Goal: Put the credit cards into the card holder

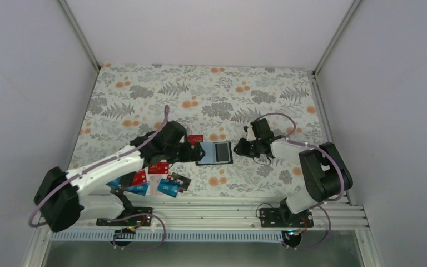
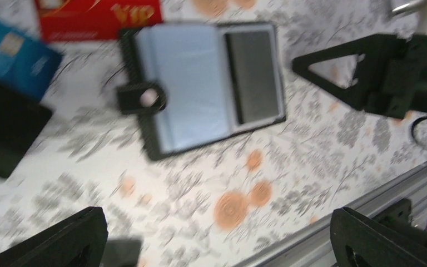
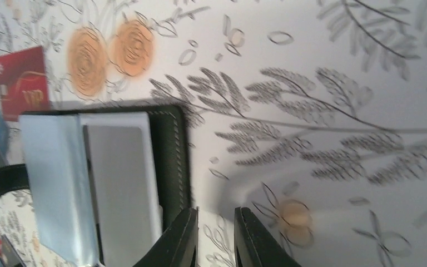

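Open card holder (image 1: 216, 152) flat on the floral worktop (image 1: 200, 89), grey-blue inside up, snap strap (image 2: 142, 97) off its left edge. Left end effector (image 2: 217, 222) just left of the holder, fingers spread wide, nothing between. Right end effector (image 3: 216, 214) just right of the holder, fingers nearly together, only a slit of worktop between. Credit cards (image 1: 169, 188) loose left of the holder: one red card (image 1: 195, 138) by its far-left corner, the rest, red, blue and black, farther left.
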Motion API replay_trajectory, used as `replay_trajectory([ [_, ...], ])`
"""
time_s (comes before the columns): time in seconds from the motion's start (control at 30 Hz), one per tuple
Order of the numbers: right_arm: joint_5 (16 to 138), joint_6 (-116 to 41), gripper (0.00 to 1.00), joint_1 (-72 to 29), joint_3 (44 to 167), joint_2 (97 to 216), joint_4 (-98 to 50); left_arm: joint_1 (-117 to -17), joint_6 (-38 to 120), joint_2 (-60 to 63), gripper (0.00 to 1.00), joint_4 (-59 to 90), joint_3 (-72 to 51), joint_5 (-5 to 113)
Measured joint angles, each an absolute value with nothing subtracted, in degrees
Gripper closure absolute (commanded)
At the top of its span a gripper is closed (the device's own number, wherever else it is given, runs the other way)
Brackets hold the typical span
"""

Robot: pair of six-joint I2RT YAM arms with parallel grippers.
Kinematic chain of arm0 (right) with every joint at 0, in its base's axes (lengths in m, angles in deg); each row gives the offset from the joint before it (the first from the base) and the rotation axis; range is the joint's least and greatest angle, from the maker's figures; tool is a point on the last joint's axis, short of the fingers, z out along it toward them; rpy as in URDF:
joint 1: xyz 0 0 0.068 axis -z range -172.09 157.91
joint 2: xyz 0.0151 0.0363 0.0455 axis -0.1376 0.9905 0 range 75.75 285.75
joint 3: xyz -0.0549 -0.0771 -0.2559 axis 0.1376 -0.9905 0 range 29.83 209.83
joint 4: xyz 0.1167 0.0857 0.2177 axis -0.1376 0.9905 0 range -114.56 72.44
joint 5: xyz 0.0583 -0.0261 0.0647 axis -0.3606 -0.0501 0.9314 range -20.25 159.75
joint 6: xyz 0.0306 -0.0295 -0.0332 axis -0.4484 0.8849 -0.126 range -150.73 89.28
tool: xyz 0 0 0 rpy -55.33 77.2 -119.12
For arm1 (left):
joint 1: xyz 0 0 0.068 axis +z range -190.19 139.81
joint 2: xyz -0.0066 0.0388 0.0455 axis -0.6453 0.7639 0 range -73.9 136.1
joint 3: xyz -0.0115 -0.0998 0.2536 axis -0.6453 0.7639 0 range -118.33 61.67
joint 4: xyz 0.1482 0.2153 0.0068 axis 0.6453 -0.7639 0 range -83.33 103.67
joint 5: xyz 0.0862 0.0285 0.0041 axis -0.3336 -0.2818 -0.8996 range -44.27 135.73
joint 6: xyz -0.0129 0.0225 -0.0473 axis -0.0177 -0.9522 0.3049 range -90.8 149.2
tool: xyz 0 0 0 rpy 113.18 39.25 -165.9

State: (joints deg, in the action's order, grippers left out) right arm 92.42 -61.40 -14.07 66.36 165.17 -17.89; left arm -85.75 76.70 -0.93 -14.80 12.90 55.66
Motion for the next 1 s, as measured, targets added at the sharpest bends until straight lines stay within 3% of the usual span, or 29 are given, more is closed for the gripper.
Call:
replay_trajectory([
  [0.2, 89.06, -59.57, 0.80, -15.55, 67.37, 159.64, -8.01, -86.01, 79.61, -13.76, 0.00, -22.51, 20.68, 55.16],
  [0.5, 93.56, -58.06, 0.87, -30.77, 73.55, 151.80, -7.57, -86.73, 85.19, -29.08, 0.04, -30.71, 25.73, 55.25],
  [1.0, 98.19, -58.04, 0.90, -54.00, 82.17, 165.41, -13.19, -88.11, 96.90, -46.13, 0.14, -36.28, 38.53, 56.97],
])
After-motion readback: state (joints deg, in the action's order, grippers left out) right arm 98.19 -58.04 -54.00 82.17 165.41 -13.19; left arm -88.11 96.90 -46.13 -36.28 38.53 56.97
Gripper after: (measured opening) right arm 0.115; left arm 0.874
